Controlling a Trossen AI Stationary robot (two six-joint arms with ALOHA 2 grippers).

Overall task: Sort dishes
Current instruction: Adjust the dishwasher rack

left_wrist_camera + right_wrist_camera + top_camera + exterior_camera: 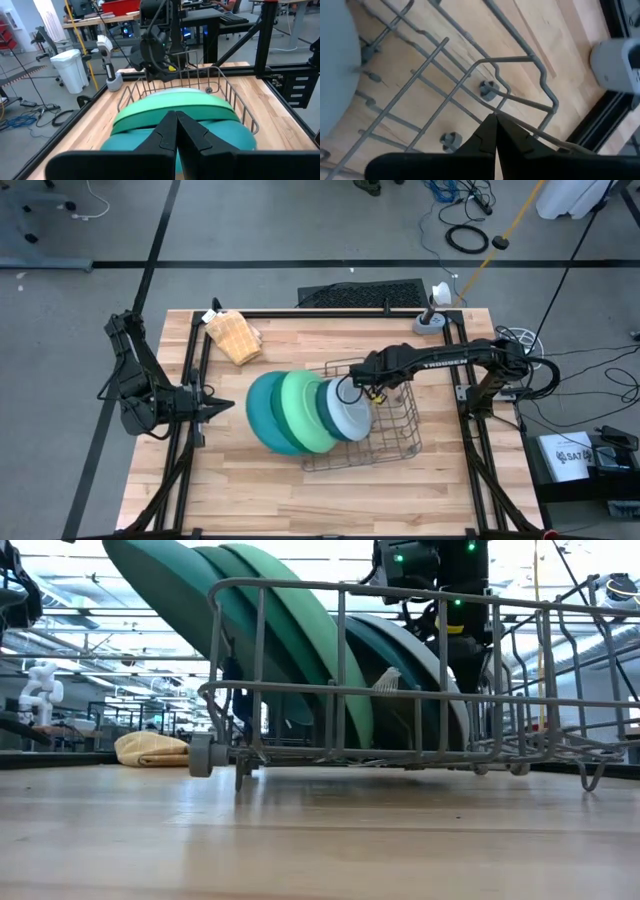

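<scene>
Several round plates lean on edge in a row in the grey wire rack (395, 442), their upper rims tipped toward the table's left. They are a large teal plate (268, 415), a darker green one, a light green one (303, 412), a smaller teal one (328, 405) and a pale blue-grey one (352, 420). My right gripper (358, 390) is shut and hangs inside the rack just right of the pale plate (335, 65), its tips (495, 117) over the rack's floor wires. My left gripper (224, 406) is shut, left of the teal plate and pointing at the stack (175, 107).
A tan waffle-textured cloth lump (238, 335) lies at the far left of the table and also shows in the low view (150, 748). A grey stand (432, 320) sits at the far right corner. Bare wood lies along the near edge.
</scene>
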